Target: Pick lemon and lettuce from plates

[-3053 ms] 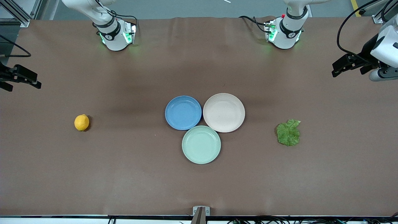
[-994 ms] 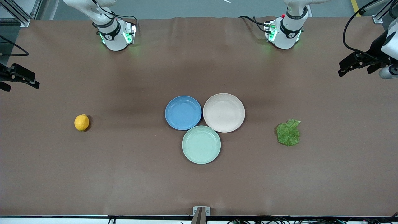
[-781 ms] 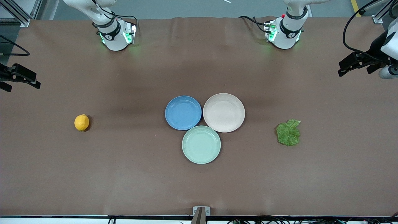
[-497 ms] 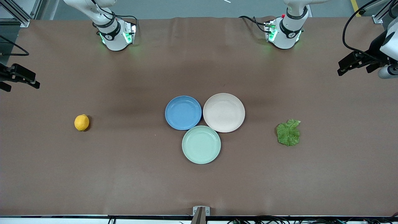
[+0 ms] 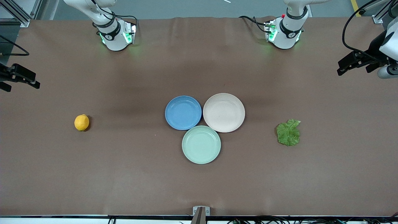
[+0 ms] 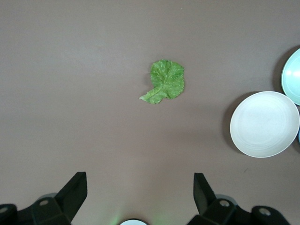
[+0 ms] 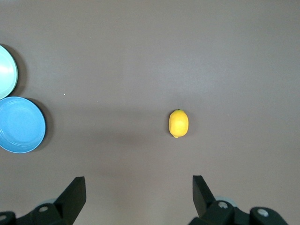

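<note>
The lemon point(image 5: 81, 122) lies on the bare table toward the right arm's end; it also shows in the right wrist view point(image 7: 178, 123). The lettuce point(image 5: 289, 132) lies flat on the table toward the left arm's end, also in the left wrist view point(image 6: 164, 87). The blue plate point(image 5: 183, 112) and the beige plate point(image 5: 224, 112) sit empty side by side at the table's middle. My right gripper point(image 5: 31, 84) is open and empty, held high at its end of the table. My left gripper point(image 5: 343, 69) is open and empty, held high at the other end.
A mint-green plate point(image 5: 201, 144) sits empty, touching both other plates and nearer to the front camera. The arms' bases point(image 5: 115, 35) stand along the table's edge farthest from that camera. A small bracket point(image 5: 201, 211) sits at the nearest edge.
Both grippers have shifted only slightly, drifting at the table's ends. The lemon, lettuce and plates have not moved.
</note>
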You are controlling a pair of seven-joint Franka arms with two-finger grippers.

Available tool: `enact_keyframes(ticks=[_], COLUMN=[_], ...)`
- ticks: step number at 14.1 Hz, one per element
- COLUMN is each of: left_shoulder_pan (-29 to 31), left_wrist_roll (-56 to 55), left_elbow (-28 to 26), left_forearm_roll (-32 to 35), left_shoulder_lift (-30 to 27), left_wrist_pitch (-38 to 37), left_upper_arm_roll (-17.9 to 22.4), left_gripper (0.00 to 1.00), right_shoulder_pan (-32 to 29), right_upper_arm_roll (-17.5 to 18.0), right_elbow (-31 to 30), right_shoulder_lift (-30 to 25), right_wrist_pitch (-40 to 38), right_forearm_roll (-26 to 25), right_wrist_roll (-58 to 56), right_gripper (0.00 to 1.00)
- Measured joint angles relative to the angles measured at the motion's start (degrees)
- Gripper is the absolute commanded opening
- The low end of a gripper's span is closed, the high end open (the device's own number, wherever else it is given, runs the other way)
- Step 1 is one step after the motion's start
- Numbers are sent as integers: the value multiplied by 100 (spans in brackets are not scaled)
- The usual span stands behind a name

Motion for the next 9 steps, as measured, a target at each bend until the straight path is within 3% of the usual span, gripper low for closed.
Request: enact_keyframes(ticks=[9], left_shoulder_pan=[0], left_wrist_roll=[0], left_elbow=[0], left_forearm_roll=[0], left_shoulder_lift=[0], left_wrist_pitch=[-38], left_upper_arm_roll=[-10], left_gripper=[100], right_shoulder_pan=[-2], right_upper_arm_roll=[3], right_elbow=[-21], right_shoulder_lift=[-83], right_wrist_pitch=[132], right_forearm_roll=[-1], right_wrist_roll=[0], right_gripper=[100])
